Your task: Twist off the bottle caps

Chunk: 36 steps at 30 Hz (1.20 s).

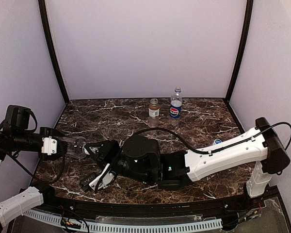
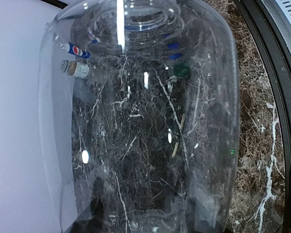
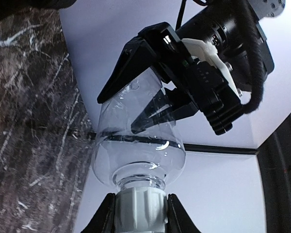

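Left claw (image 3: 117, 114) is clamped around the clear bottle (image 3: 136, 155), holding it sideways over the left side of the tabletop (image 1: 199, 121). Right claw (image 3: 139, 204) is pinched tight on its white cap (image 3: 138, 216). Brown bottle (image 1: 154, 108) and Pepsi bottle (image 1: 175, 109) stand at the back.

On my feed, the right arm (image 1: 233, 153) has a long white shell link, a white upright at its base and bulky black joint housings, and I see a thin black cable (image 1: 184, 141) looping along it. The left arm (image 1: 19, 141) is mostly black with a white lower link. The left gripper (image 3: 116, 115) has angular black fingers (image 3: 131, 68), a white plate (image 3: 206, 53) and a braided black lead (image 3: 256, 73).
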Each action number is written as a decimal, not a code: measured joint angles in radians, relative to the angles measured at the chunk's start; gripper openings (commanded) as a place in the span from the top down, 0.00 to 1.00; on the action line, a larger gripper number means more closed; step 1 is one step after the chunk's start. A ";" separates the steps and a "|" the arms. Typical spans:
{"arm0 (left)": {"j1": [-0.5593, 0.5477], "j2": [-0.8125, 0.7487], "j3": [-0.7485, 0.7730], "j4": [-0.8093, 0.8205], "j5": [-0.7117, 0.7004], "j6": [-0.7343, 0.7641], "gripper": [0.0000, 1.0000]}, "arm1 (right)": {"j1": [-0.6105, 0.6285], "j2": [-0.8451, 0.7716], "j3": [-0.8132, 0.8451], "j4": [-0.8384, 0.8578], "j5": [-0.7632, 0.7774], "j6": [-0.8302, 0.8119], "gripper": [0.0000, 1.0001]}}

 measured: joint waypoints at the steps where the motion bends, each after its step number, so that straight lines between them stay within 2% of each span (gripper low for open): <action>1: 0.000 0.001 0.000 -0.002 -0.002 0.000 0.54 | 0.002 0.006 -0.025 0.061 0.008 -0.090 1.00; 5: 0.000 0.002 0.000 -0.005 -0.018 -0.001 0.54 | 0.002 0.042 -0.075 0.236 0.032 -0.324 1.00; 8: 0.002 0.001 0.000 -0.008 -0.028 -0.008 0.54 | 0.002 0.065 -0.084 0.306 0.047 -0.406 1.00; 9: 0.002 0.000 0.000 -0.008 -0.030 -0.011 0.54 | 0.002 0.069 -0.086 0.320 0.050 -0.425 0.97; 10: 0.002 -0.002 0.000 -0.007 -0.031 -0.014 0.54 | 0.002 0.071 -0.087 0.331 0.053 -0.439 0.81; 11: 0.002 -0.005 0.000 -0.006 -0.031 -0.019 0.55 | 0.002 0.074 -0.087 0.342 0.055 -0.452 0.53; 12: 0.002 -0.007 0.000 -0.004 -0.032 -0.024 0.55 | 0.002 0.076 -0.087 0.350 0.058 -0.463 0.31; 14: 0.002 -0.012 -0.002 0.002 -0.006 -0.055 0.55 | 0.001 0.080 -0.087 0.381 0.067 -0.473 0.09; 15: 0.002 -0.016 -0.003 0.011 0.007 -0.074 0.54 | 0.000 0.081 -0.087 0.395 0.073 -0.476 0.03; 16: 0.002 -0.019 -0.003 0.020 0.016 -0.090 0.54 | 0.000 0.083 -0.088 0.411 0.077 -0.476 0.01; 22: 0.002 -0.035 -0.020 0.132 0.008 -0.204 0.55 | -0.006 0.087 -0.110 0.511 0.124 -0.414 0.01; 26: 0.002 -0.045 -0.056 0.229 -0.040 -0.243 0.55 | -0.010 0.079 -0.107 0.475 0.166 -0.204 0.01; 29: 0.002 -0.056 -0.097 0.320 -0.114 -0.250 0.55 | -0.022 0.042 -0.051 0.233 0.148 0.132 0.01; 32: 0.002 -0.069 -0.132 0.418 -0.192 -0.246 0.55 | -0.063 -0.022 0.023 0.001 0.013 0.497 0.01; 36: 0.001 -0.089 -0.161 0.532 -0.274 -0.215 0.56 | -0.186 -0.119 0.075 -0.142 -0.249 0.975 0.01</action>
